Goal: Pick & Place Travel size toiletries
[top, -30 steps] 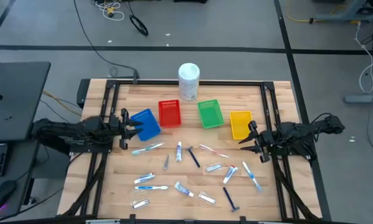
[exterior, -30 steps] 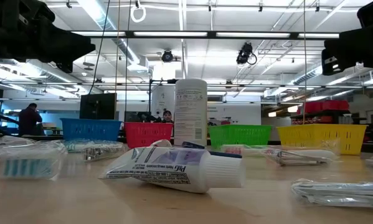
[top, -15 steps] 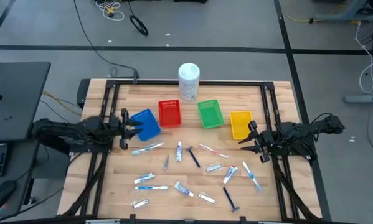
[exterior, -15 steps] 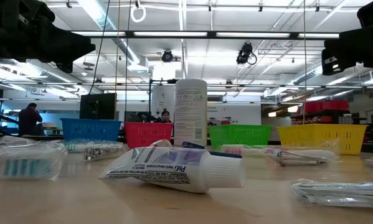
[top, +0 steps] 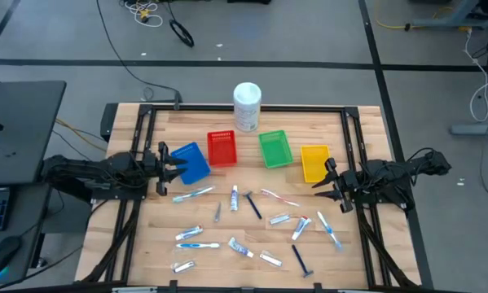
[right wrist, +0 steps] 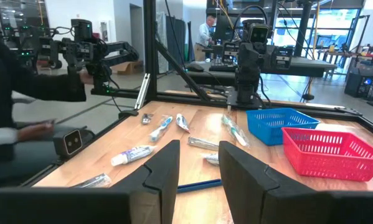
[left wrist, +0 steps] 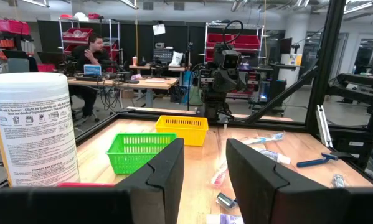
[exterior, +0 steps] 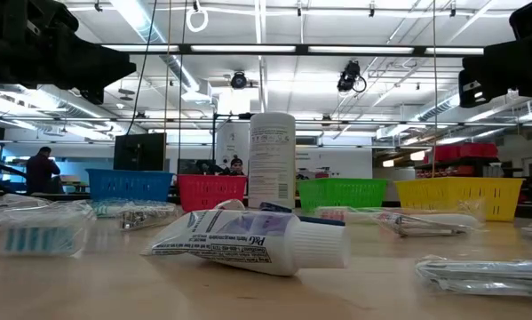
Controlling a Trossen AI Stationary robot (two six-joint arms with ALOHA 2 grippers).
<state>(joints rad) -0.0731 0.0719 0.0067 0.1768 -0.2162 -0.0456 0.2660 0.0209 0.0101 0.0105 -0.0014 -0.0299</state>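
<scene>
The toiletries lie loose on the wooden table's near half: a blue-white toothbrush (top: 193,194), a toothpaste tube (top: 234,198), a dark razor (top: 253,203), a pink toothbrush (top: 278,197), another razor (top: 301,260) and several sachets and tubes around them. In the low view one white tube (exterior: 248,240) lies closest. My left gripper (top: 166,168) hovers open at the left edge, beside the blue basket (top: 191,163). My right gripper (top: 325,185) hovers open at the right edge, beside the yellow basket (top: 314,161). Both point inward (left wrist: 205,168) (right wrist: 198,165) and hold nothing.
Behind the items stand a red basket (top: 222,149) and a green basket (top: 274,149) in a row with the blue and yellow ones. A big white tub (top: 247,106) stands at the far edge. A black frame (top: 244,108) borders the table. People sit in the room beyond.
</scene>
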